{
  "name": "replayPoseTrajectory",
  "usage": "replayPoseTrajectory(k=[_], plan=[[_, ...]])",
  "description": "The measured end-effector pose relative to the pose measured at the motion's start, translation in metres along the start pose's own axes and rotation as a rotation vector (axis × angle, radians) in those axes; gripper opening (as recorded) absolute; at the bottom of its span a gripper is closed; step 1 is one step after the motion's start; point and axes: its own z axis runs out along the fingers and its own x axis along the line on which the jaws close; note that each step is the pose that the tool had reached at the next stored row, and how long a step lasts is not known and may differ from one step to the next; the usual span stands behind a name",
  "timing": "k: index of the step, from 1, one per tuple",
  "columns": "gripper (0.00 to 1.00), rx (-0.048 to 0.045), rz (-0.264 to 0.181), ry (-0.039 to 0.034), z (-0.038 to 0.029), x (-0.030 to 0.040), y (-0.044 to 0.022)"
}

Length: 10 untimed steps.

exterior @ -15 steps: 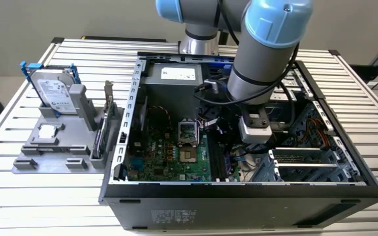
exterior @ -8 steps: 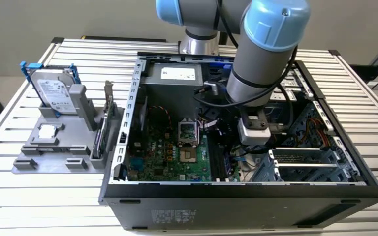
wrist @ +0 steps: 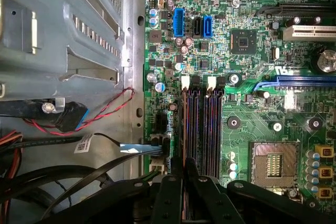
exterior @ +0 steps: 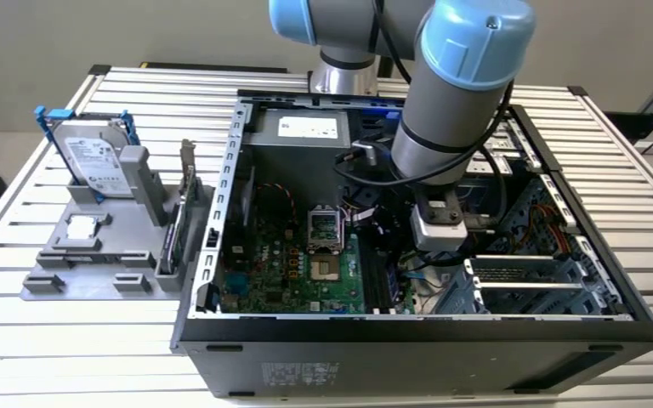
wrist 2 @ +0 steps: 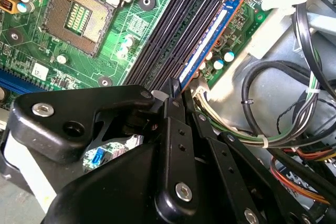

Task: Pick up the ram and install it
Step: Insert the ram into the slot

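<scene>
Reaching down into the open computer case (exterior: pixel 417 327) on the slatted counter (exterior: pixel 65 340), the arm in the exterior view ends near the memory slots at the green motherboard's (exterior: pixel 292 272) edge toward that view's right; the claw (exterior: pixel 427 255) is low inside the case, and whether its fingers are apart cannot be told here. A grey fixture (exterior: pixel 88 272) beside the case holds a hard drive in a blue frame (exterior: pixel 91 157).

In the second wrist view, the claw (wrist 2: pixel 176 90) has its black fingertips pinched together on the middle of the ram (wrist 2: pixel 207 43), a thin blue-edged stick standing on edge in the outermost of the black slots (wrist 2: pixel 173 35), next to a row of small capacitors (wrist 2: pixel 220 61). The ram runs both ways from the fingertips along that slot. The empty processor socket (wrist 2: pixel 79 17) lies well apart, across the slots.

In the first wrist view, the claw (wrist: pixel 184 166) sits closed over the slot bank (wrist: pixel 202 129), its tips touching the slot row; the ram's edge is hard to separate from the slots there.
</scene>
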Motion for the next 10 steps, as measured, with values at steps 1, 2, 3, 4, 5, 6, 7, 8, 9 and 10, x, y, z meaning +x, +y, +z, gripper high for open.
replayPoseTrajectory(k=[1,2,3,4,5,6,7,8,9,10], plan=[[0.0,0.0001,0.0,0.0,0.0,0.0,0.0],[0.0,0.0,0.0,0.0,0.0,0.0,0.0],[0.0,0.0001,0.0,0.0,0.0,0.0,0.0],[0.0,0.0,0.0,0.0,0.0,0.0,0.0],[0.0,0.0,0.0,0.0,0.0,0.0,0.0],[0.0,0.0,0.0,0.0,0.0001,0.0,0.0],[0.0,0.0,0.0,0.0,0.0,0.0,0.0],[0.0,0.0,0.0,0.0,0.0001,0.0,0.0],[0.0,0.0001,0.0,0.0,0.0001,0.0,0.0],[0.0,0.0,0.0,0.0,0.0001,0.0,0.0]])
